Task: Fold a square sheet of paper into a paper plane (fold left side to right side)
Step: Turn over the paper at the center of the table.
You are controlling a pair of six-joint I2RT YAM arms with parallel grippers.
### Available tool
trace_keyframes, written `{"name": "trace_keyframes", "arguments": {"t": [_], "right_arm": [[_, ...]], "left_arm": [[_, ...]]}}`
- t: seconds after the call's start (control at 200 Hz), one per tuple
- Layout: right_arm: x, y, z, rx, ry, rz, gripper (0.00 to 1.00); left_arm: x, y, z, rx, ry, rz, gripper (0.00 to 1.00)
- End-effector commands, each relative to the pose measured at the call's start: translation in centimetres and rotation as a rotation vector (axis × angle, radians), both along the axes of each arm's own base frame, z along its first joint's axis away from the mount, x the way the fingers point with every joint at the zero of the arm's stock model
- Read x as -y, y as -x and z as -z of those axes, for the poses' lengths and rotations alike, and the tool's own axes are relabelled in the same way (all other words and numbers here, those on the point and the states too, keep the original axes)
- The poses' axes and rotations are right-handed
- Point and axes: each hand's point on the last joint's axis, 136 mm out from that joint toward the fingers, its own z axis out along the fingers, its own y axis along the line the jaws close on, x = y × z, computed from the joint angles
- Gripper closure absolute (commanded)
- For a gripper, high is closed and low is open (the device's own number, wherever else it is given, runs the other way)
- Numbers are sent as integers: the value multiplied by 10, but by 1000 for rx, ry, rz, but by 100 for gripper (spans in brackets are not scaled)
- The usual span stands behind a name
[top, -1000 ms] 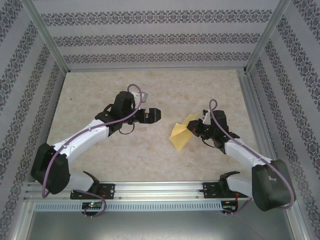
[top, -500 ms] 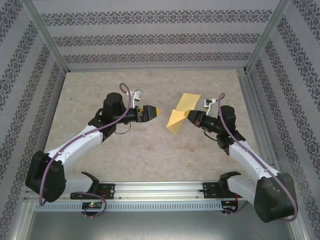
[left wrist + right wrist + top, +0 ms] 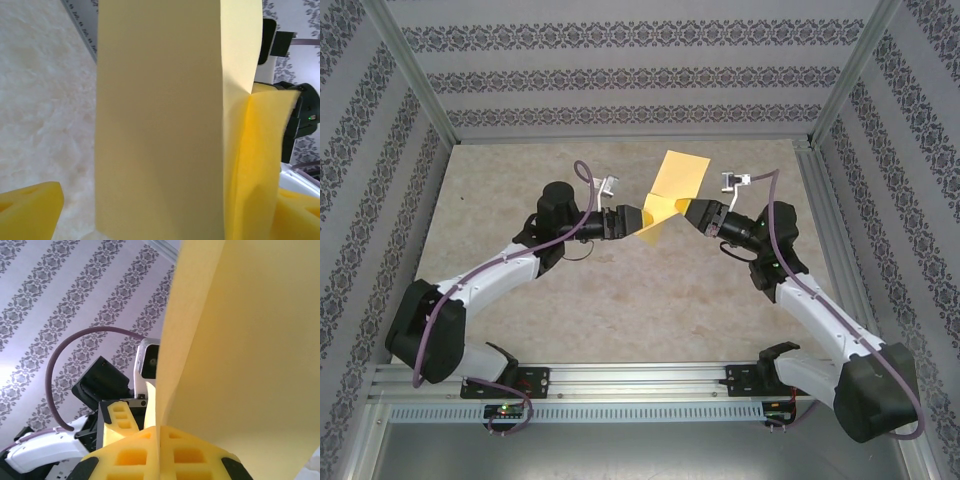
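Observation:
The yellow-orange square sheet of paper (image 3: 675,180) hangs in the air over the middle of the table, bent along a crease, its upper part standing up toward the back. My right gripper (image 3: 698,213) is shut on its right edge; in the right wrist view the foam fingers (image 3: 200,455) pinch the sheet (image 3: 240,340) where they meet, at the right gripper (image 3: 160,432). My left gripper (image 3: 632,221) meets the sheet's lower left part. In the left wrist view the left gripper (image 3: 170,210) stands open, its fingers (image 3: 30,210) wide apart with the sheet (image 3: 160,125) between them.
The beige table (image 3: 520,170) lies below, ringed by patterned walls and an aluminium frame (image 3: 410,75). A rail (image 3: 640,380) with both arm bases runs along the near edge. In the right wrist view the left arm's camera housing (image 3: 147,360) sits just behind the sheet.
The right gripper has lifted the sheet up and toward the back middle. The left gripper has come in to the right, and the sheet now sits between its fingers.

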Motion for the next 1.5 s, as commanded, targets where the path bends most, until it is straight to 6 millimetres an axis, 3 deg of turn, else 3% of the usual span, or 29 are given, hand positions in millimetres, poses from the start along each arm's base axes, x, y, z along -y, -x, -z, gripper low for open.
{"name": "trace_keyframes", "arguments": {"t": [0.0, 0.155, 0.59, 0.904, 1.084, 1.244, 1.374, 1.494], "right_arm": [[-8, 5, -21, 61, -31, -41, 100], [-8, 5, -15, 49, -22, -37, 100], [-4, 1, 0, 16, -9, -15, 100], [8, -6, 18, -28, 21, 32, 96], [34, -10, 50, -118, 142, 136, 78], [63, -4, 81, -182, 328, 247, 70], [91, 1, 110, -274, 515, 356, 68], [131, 6, 138, -388, 723, 510, 67]], "left_arm": [[9, 8, -43, 102, 102, 57, 7], [8, 13, -51, 117, 114, 61, 21], [7, 14, -48, 116, 98, 58, 65], [2, 12, -30, 94, 14, 18, 87], [-16, 4, 8, 96, -263, -93, 96], [-31, 6, 28, 115, -451, -156, 100], [-58, 7, 48, 193, -817, -267, 100], [-83, 7, 56, 271, -1196, -355, 100]]}}
